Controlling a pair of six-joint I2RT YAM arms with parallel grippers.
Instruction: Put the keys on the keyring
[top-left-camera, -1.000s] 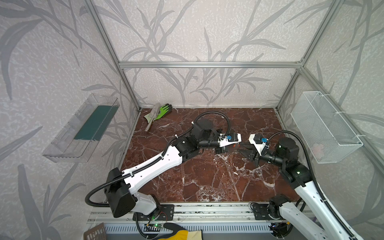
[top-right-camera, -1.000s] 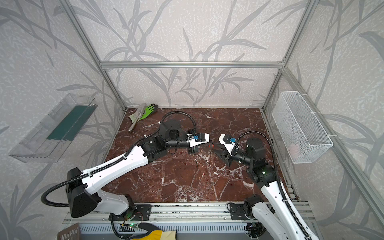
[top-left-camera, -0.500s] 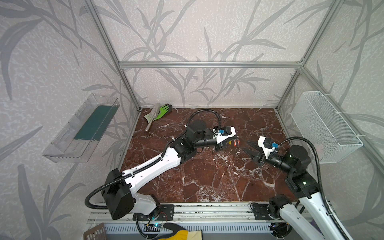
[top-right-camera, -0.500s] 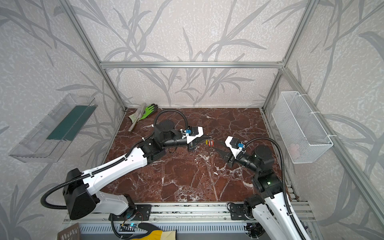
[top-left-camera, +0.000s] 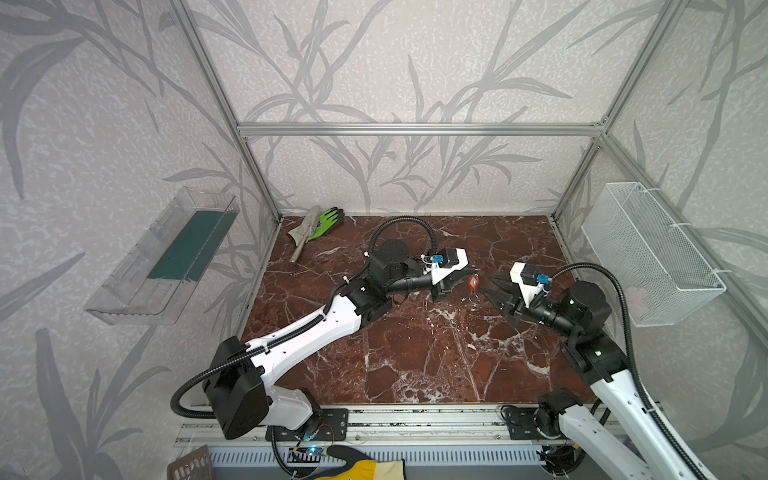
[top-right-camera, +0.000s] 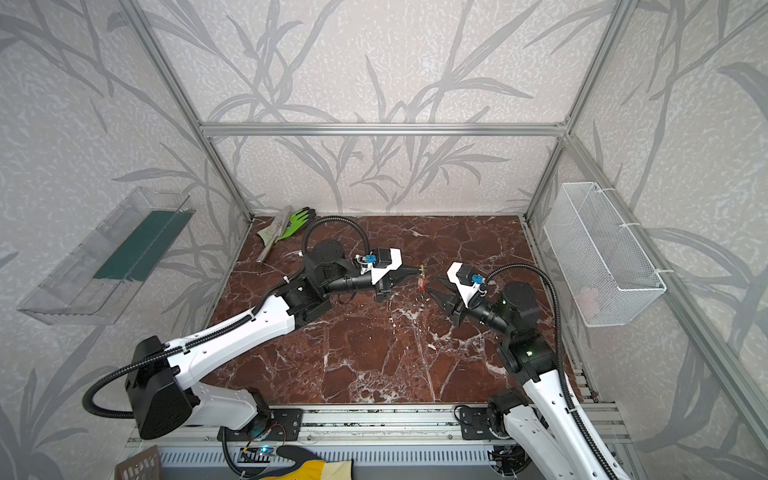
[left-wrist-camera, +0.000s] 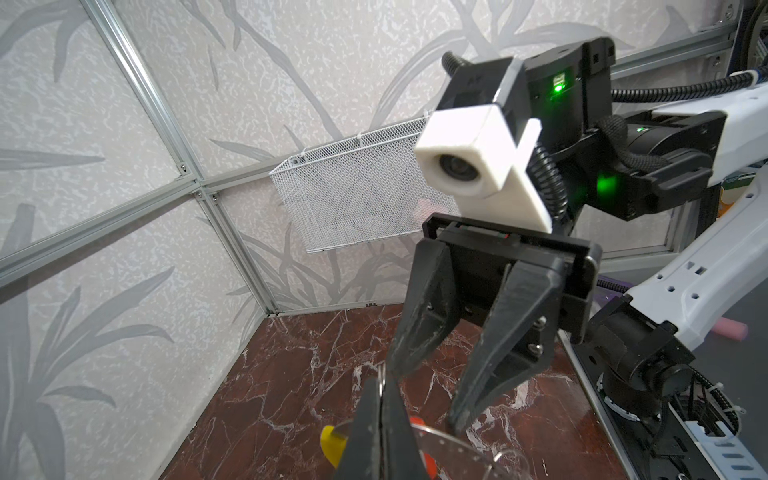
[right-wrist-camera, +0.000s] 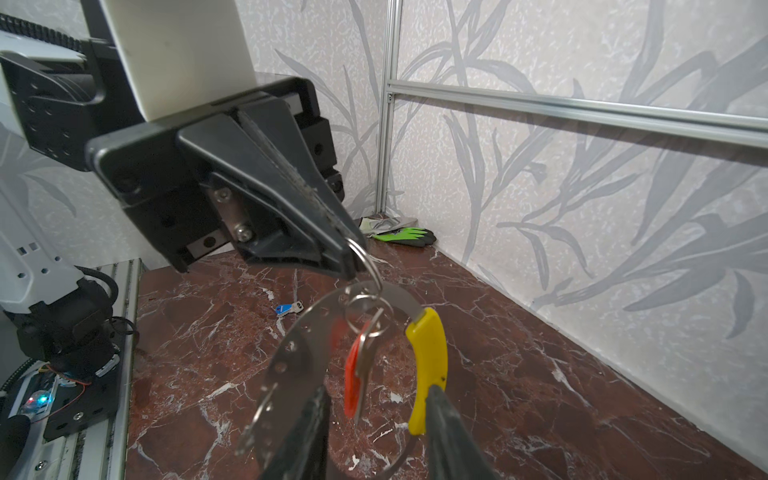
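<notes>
My left gripper (top-left-camera: 471, 272) (right-wrist-camera: 351, 257) is shut on a small wire ring at the top of the keyring (right-wrist-camera: 291, 357). The keyring, a thin grey hoop with a yellow arc (right-wrist-camera: 430, 353), hangs free above the floor. The red-orange key (right-wrist-camera: 353, 374) (top-left-camera: 473, 282) dangles inside the hoop on its own small ring. The blue key (right-wrist-camera: 289, 308) lies flat on the marble floor; I cannot see it in the top views. My right gripper (top-left-camera: 488, 284) (right-wrist-camera: 374, 440) is open just right of the hoop and holds nothing.
A green and grey glove (top-left-camera: 320, 224) and a metal tool (top-left-camera: 301, 245) lie in the back left corner. A white mesh basket (top-left-camera: 648, 253) hangs on the right wall, a clear shelf (top-left-camera: 166, 257) on the left wall. A yellow glove (top-left-camera: 357, 465) lies below the front rail.
The right gripper has drawn back to the right, away from the left gripper's tips. The hoop with the red-orange key now hangs in plain sight between them.
</notes>
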